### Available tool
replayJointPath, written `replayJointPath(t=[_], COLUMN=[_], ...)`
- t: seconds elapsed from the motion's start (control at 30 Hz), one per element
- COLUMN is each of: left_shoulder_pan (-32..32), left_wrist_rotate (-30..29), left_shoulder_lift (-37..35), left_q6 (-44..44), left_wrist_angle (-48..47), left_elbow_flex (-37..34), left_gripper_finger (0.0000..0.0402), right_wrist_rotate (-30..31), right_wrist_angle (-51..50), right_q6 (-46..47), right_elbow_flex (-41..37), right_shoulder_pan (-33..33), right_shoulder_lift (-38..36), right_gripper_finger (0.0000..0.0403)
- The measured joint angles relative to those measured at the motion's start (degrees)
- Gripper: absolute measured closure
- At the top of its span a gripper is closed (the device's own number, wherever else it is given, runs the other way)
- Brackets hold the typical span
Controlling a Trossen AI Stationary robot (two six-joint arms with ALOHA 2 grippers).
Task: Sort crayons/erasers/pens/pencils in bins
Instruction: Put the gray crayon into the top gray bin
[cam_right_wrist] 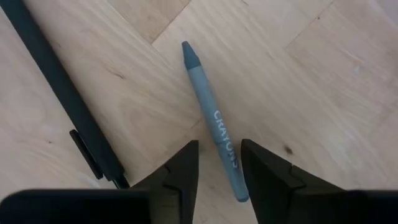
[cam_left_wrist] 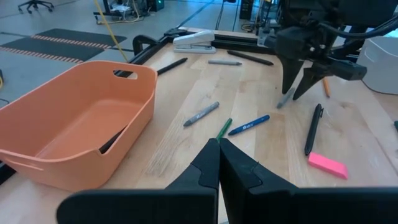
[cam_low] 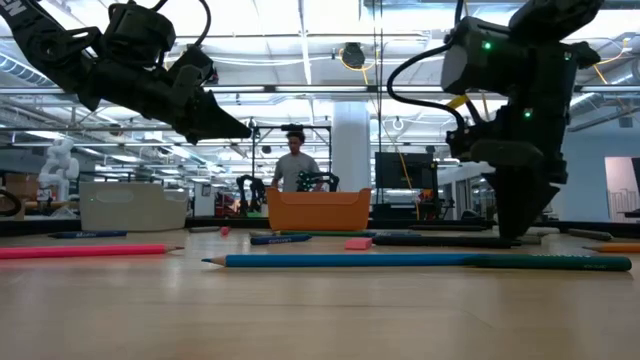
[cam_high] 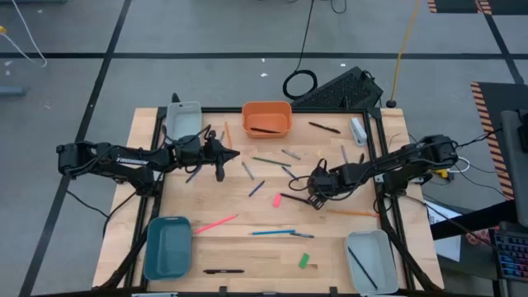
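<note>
A grey crayon (cam_right_wrist: 210, 115) lies flat on the wooden table, and my right gripper (cam_right_wrist: 219, 167) stands open over it, pointing down, with one finger on each side of the crayon's blunt end. In the high view this gripper (cam_high: 314, 191) is right of the table's middle. A black pen (cam_right_wrist: 59, 93) and a pink eraser (cam_left_wrist: 328, 165) lie close beside it. My left gripper (cam_left_wrist: 218, 163) is shut with nothing in it and hangs above the table (cam_low: 225, 122), near the orange bin (cam_high: 266, 118), which has a dark pen (cam_left_wrist: 113, 139) inside.
A pale bin (cam_high: 183, 120) stands at the far left, a teal bin (cam_high: 167, 246) at the near left, and a pale bin (cam_high: 370, 260) at the near right. Loose pencils (cam_high: 216, 223), (cam_high: 272, 233), pens (cam_high: 223, 271), a green eraser (cam_high: 304, 261) and a stapler (cam_high: 357, 130) lie scattered about.
</note>
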Motion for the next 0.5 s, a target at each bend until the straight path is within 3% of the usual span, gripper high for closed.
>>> replayJointPath(t=[0.27, 0.5], left_shoulder_pan=[0.0, 0.0], left_wrist_rotate=[0.0, 0.0], left_shoulder_lift=[0.0, 0.0], left_q6=[0.0, 0.0], left_wrist_angle=[-0.2, -0.2], left_elbow_flex=[0.0, 0.0], left_gripper_finger=[0.0398, 0.0398], right_wrist_rotate=[-1.2, -5.8], right_wrist_angle=[0.6, 3.2], right_q6=[-3.5, -6.7], right_elbow_flex=[-3.1, -4.9], right_shoulder_pan=[-0.5, -2.7], right_shoulder_lift=[-0.2, -0.3], right_gripper_finger=[0.0322, 0.0326])
